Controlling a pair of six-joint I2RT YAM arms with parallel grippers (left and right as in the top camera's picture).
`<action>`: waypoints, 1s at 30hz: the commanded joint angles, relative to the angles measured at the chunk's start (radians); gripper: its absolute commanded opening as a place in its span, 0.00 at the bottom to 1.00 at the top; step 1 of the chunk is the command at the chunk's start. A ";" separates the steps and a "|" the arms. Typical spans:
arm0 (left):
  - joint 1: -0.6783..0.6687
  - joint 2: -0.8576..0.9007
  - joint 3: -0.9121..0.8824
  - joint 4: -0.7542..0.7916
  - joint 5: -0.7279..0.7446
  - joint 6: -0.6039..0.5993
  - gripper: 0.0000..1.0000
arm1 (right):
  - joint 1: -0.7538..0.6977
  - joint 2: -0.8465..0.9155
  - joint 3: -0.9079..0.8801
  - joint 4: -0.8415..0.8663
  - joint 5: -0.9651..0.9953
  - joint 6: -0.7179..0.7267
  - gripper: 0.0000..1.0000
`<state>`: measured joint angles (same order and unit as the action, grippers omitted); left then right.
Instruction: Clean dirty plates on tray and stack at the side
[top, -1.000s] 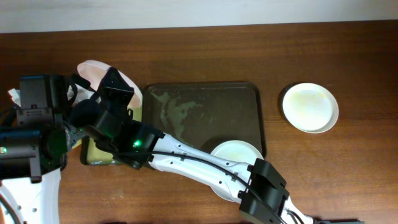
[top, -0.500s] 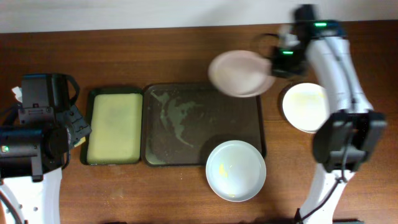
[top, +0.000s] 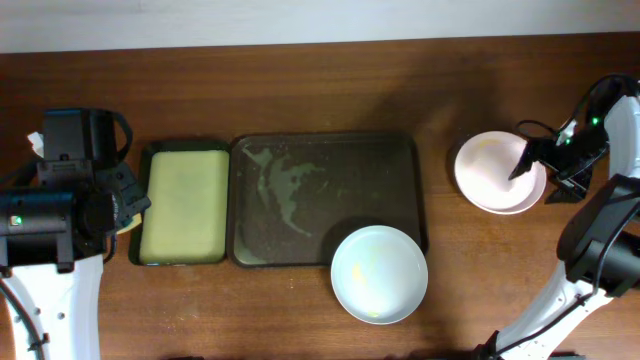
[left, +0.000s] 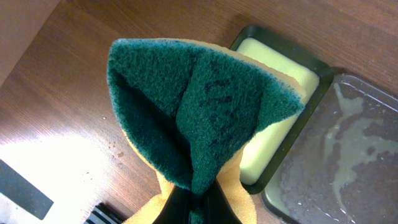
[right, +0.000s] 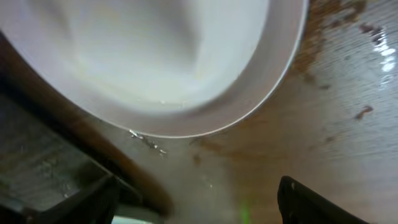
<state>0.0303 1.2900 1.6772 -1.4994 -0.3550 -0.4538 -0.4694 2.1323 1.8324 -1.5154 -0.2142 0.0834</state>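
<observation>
Two plates are stacked on the table at the right: the pink top plate (top: 490, 168) lies on the white lower plate (top: 522, 203). My right gripper (top: 527, 160) hovers over the stack's right edge, open, its fingers (right: 308, 202) wide apart with nothing between them; the top plate's rim (right: 186, 124) fills that wrist view. A third plate (top: 379, 273) with small yellow smears lies over the front right corner of the brown tray (top: 330, 150). My left gripper (left: 198, 202) is shut on a folded green and yellow sponge (left: 199, 106) at the far left.
A smaller black tray with a yellow lining (top: 185, 205) sits just left of the brown tray. The brown tray's surface shows wet streaks (top: 285, 185). The table's far edge runs along the top of the overhead view.
My right arm swung from the left side across the brown tray carrying a plate, set it on the plate at the right, and opened. The left arm has barely moved.
</observation>
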 joint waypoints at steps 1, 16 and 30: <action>0.000 0.000 0.004 0.003 0.001 -0.001 0.00 | 0.055 -0.086 -0.001 -0.134 -0.066 -0.084 0.72; 0.000 0.000 0.004 0.006 0.019 0.014 0.00 | 0.673 -0.764 -1.186 0.612 -0.051 0.348 0.34; 0.000 0.000 0.004 0.023 0.047 0.016 0.00 | 0.711 -0.538 -0.710 0.788 -0.060 0.409 0.04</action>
<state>0.0303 1.2972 1.6772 -1.4963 -0.3252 -0.4530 0.2062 1.4857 1.1149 -0.7719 -0.3363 0.4656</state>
